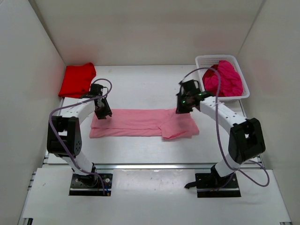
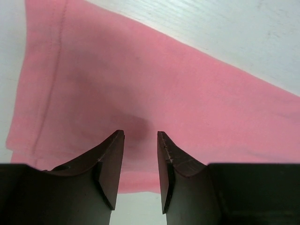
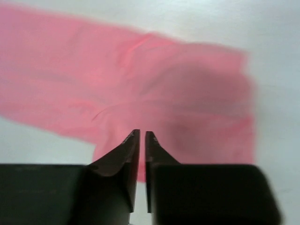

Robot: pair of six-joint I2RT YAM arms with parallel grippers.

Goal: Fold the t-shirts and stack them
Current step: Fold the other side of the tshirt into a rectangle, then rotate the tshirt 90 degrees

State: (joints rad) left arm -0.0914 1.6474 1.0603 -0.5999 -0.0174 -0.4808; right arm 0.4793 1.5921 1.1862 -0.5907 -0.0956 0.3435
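A light pink t-shirt (image 1: 140, 123) lies folded into a long flat strip across the middle of the table. My left gripper (image 1: 103, 114) hovers over its left end, jaws open and empty, with the pink cloth (image 2: 154, 93) below them. My right gripper (image 1: 181, 108) hovers over the strip's right part, jaws nearly closed with nothing between them; the pink cloth (image 3: 187, 98) lies underneath. A bright red t-shirt (image 1: 77, 79) lies folded at the back left. A magenta t-shirt (image 1: 225, 77) is bunched in the basket.
A white mesh basket (image 1: 202, 62) stands at the back right. White walls enclose the table on three sides. The arm bases are at the near edge.
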